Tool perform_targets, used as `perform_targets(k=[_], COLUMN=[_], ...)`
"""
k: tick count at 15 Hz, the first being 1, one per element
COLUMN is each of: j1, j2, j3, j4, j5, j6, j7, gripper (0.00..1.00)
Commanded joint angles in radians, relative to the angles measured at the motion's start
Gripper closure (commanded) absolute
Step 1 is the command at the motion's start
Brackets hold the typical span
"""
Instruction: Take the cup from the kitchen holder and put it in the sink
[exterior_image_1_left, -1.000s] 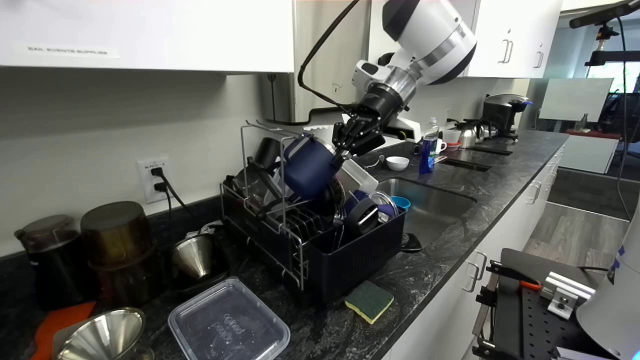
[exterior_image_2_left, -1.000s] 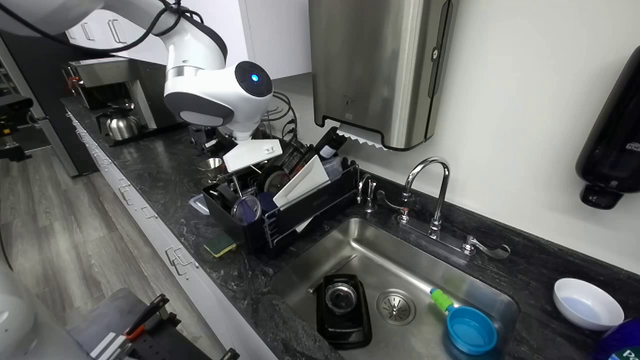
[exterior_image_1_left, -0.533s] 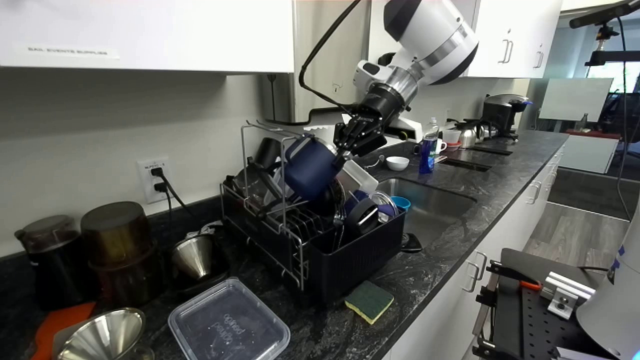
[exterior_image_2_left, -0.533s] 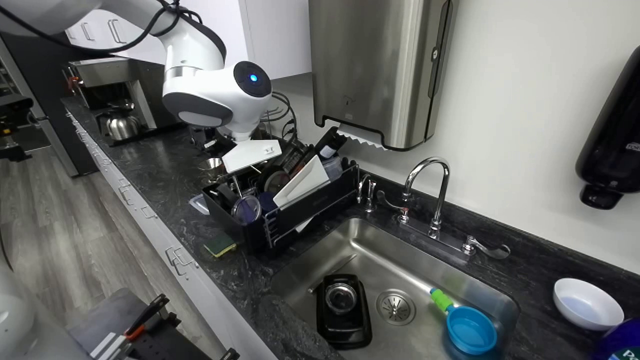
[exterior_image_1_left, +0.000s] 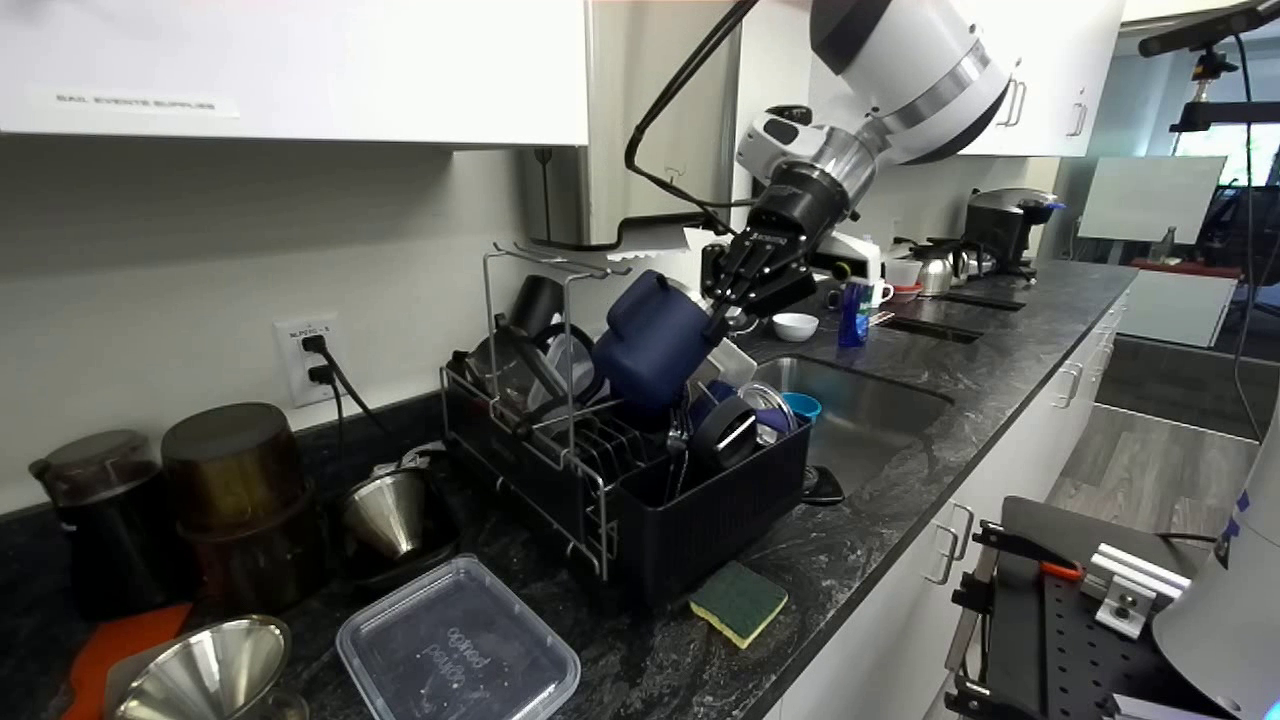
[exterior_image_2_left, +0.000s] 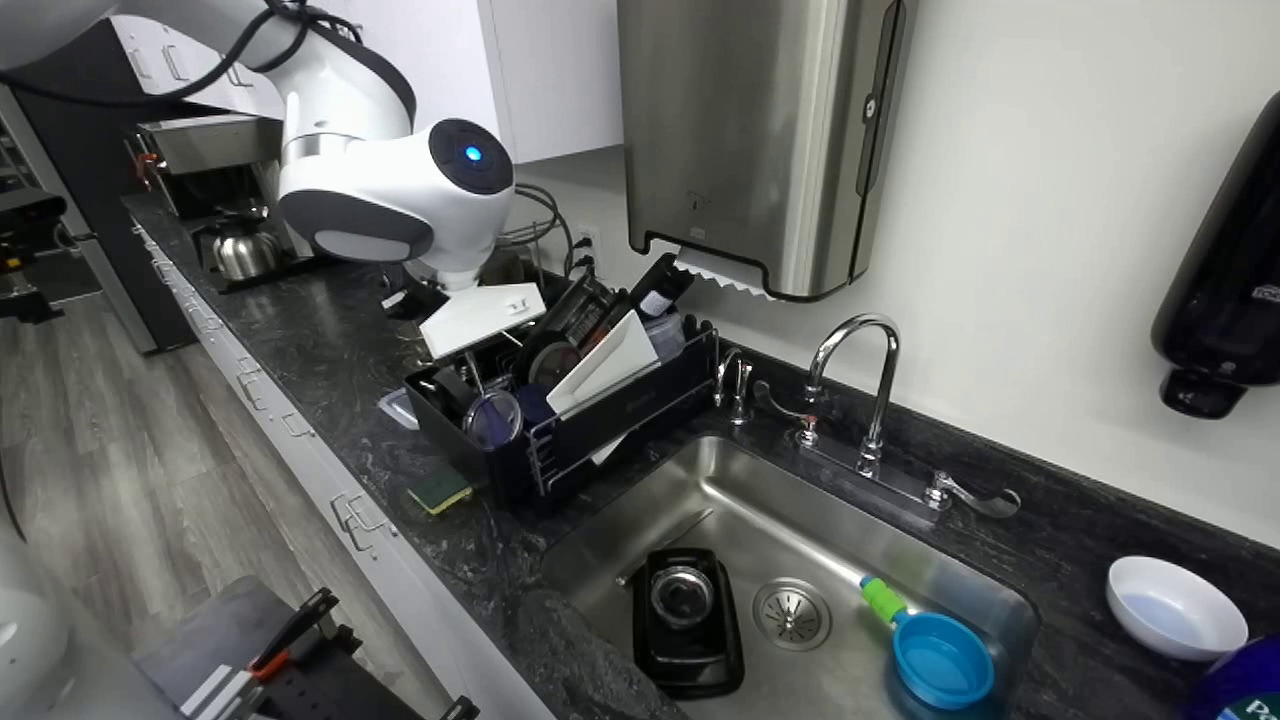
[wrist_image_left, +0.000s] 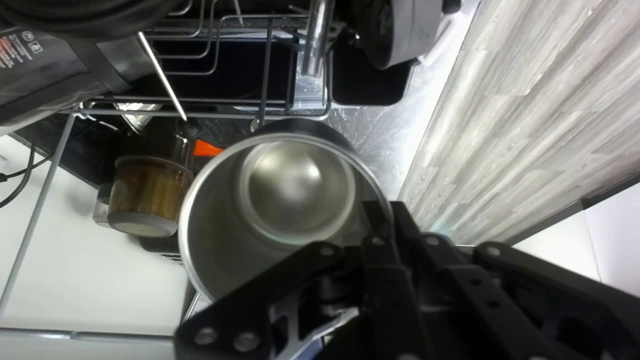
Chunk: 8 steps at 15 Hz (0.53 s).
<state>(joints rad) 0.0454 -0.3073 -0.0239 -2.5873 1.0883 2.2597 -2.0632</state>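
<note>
In an exterior view, the navy cup (exterior_image_1_left: 650, 348) is held tilted by the pincer (exterior_image_1_left: 714, 308), which is clamped on its rim, above the dish rack (exterior_image_1_left: 715, 510). It is now moved farther from the wire upright (exterior_image_1_left: 567, 300) than a second ago, toward the sink (exterior_image_1_left: 870, 425); by that, the taking half of the task can be judged nearly done. Cutlery (exterior_image_1_left: 679, 435) is packed close beneath (whether it is touched cannot be told).

In an exterior view, the cup is hidden by the arm (exterior_image_2_left: 400, 185). A white tray (exterior_image_2_left: 605, 365) is propped high on the rack's sink side and may have to be passed over. In the sink, room is taken up by a black tray (exterior_image_2_left: 690, 655) and a blue scoop (exterior_image_2_left: 943, 662).

In the wrist view, the rim is straddled by the fingers (wrist_image_left: 409, 227).
</note>
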Motion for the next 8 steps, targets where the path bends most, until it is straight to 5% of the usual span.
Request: perform_targets(k=[1, 8], j1=[-0.004, -0.03], j2=[-0.057, -0.149], j3=[0.006, 0.008], j4=[-0.05, -0.114], j5=[-0.024, -0.151], j6=[0.005, 0.067], j7=[-0.039, 0.01], gripper=[0.98, 0.98])
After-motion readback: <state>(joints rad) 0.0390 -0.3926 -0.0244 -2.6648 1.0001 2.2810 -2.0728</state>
